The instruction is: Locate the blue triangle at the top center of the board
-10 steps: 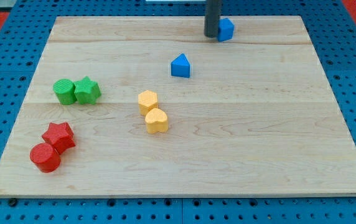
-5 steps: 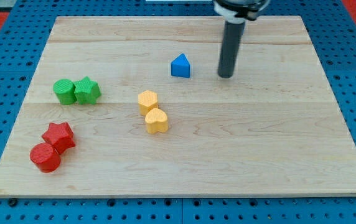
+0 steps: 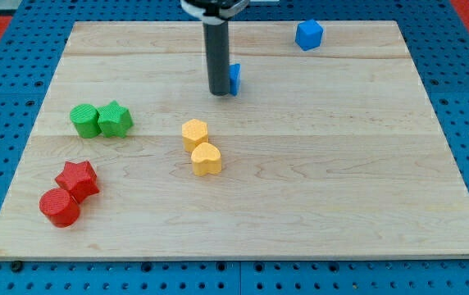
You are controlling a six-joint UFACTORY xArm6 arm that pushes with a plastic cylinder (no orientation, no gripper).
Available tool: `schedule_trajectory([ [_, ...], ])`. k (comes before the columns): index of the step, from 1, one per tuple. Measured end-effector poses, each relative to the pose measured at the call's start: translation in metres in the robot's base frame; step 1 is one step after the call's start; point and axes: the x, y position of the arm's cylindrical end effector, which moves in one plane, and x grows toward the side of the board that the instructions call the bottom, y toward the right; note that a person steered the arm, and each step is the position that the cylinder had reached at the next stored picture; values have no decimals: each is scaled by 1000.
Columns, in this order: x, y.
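No claw on this rig, just a rod. My tip (image 3: 218,93) sits against the left side of the blue triangle (image 3: 234,79), hiding most of it, far-centre on the board (image 3: 341,188). A blue cube (image 3: 308,34) sits further right near the far edge. Yellow pair (image 3: 200,146) is nearer, greens (image 3: 101,120) and reds (image 3: 68,192) left.
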Motion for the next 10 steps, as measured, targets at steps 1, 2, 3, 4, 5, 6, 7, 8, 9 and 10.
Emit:
schedule_trajectory([
  [1, -10, 16],
  [2, -8, 44],
  [3, -18, 47],
  [4, -30, 50],
  [5, -48, 38],
  [6, -78, 37],
  [7, -78, 36],
  [8, -82, 32],
  [9, -91, 15],
  [10, -86, 23],
])
